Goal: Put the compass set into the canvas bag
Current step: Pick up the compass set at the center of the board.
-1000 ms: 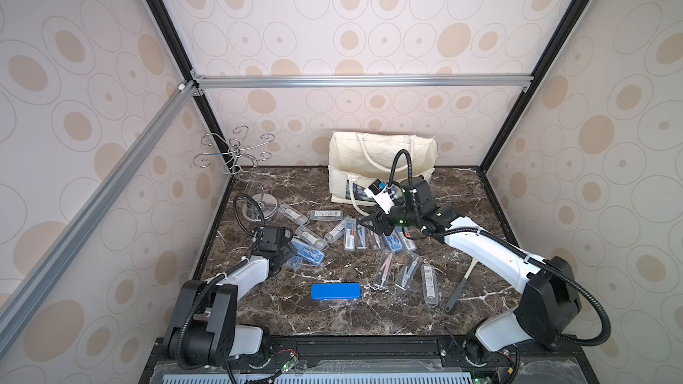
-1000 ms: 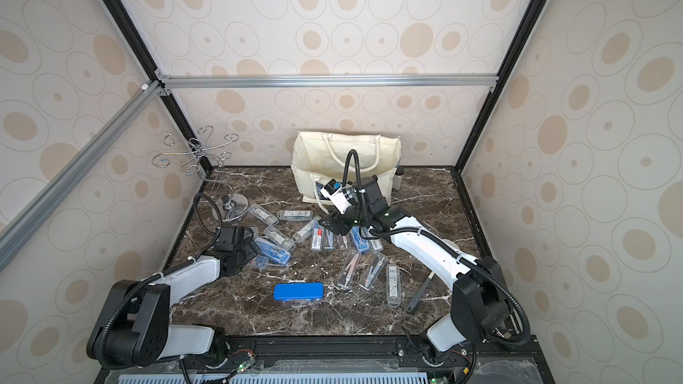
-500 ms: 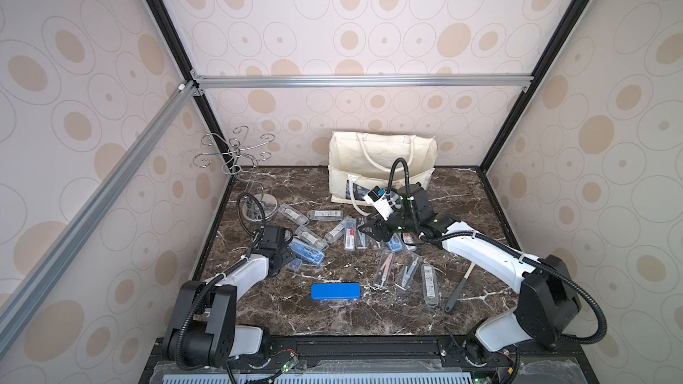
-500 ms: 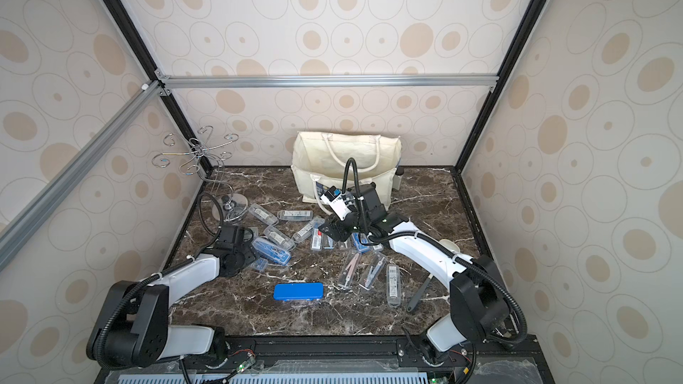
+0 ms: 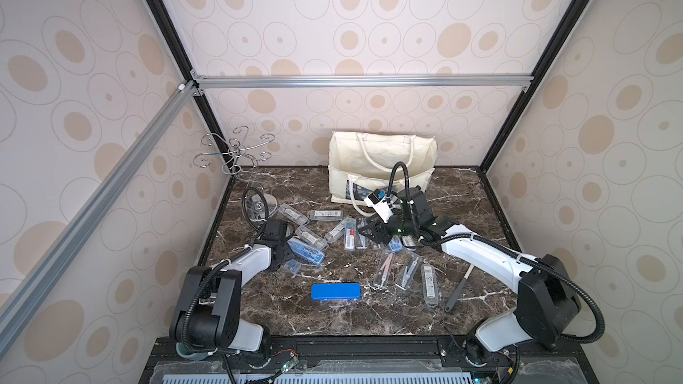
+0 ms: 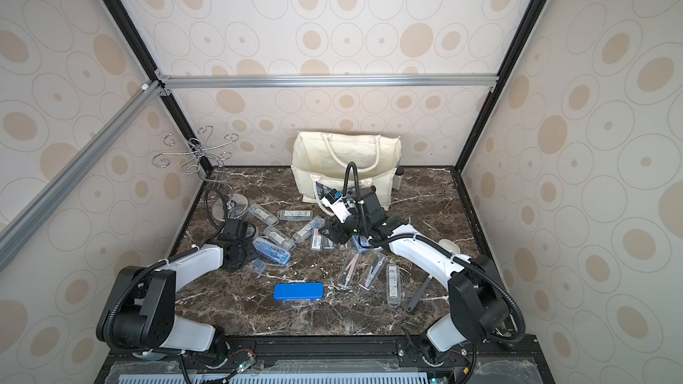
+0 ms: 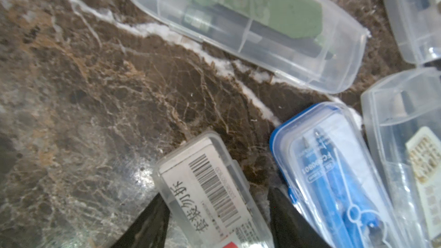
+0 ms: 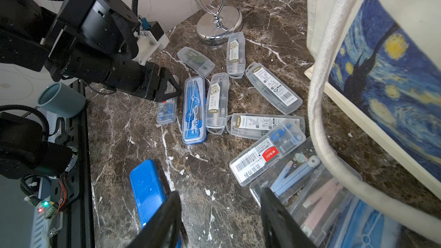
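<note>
One small compass set (image 7: 207, 187), a clear hard case with a barcode label, lies on the desk (image 7: 95, 91) between the left end effector's (image 7: 216, 193) jaws; whether they pinch it I cannot tell. It looks light, stiff and slippery, best taken across its narrow sides. That arm reaches low and forward. The right end effector (image 8: 219, 192) hangs open and empty, the canvas bag (image 8: 386, 72) just beside it, well beyond the left one.
</note>
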`<state>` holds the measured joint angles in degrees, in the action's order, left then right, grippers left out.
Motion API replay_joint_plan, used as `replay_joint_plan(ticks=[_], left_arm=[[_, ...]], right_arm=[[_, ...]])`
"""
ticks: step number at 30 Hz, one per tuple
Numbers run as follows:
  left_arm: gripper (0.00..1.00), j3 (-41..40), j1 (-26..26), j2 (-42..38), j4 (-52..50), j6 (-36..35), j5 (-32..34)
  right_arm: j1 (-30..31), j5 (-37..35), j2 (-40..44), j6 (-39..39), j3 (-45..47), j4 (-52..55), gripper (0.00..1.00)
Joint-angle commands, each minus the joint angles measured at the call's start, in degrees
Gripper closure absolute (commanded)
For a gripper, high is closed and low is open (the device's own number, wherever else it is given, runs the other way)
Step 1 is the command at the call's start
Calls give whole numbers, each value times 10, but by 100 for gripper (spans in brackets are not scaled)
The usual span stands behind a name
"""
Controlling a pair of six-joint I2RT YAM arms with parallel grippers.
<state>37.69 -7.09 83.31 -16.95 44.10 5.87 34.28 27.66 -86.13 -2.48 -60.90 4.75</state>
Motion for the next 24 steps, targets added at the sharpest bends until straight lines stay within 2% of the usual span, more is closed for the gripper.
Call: replay_joint_plan(ticks=[1, 5, 14, 19, 24], left_arm=[[42, -13, 3, 22, -27, -2, -45], [47, -11, 3, 17, -25, -5, -42], [51, -15, 3, -7, -9, -14, -38], [53, -32, 2, -49, 41, -19, -52], [53, -45, 3, -103, 75, -37, -64]], right_arm=[[4, 13, 19, 4, 8, -15, 44], [5, 17, 16, 7, 10, -20, 44], [16, 26, -30, 28, -19, -12, 44], [35, 29, -70, 32, -37, -6, 44], [44, 48, -106, 68, -36, -29, 45]])
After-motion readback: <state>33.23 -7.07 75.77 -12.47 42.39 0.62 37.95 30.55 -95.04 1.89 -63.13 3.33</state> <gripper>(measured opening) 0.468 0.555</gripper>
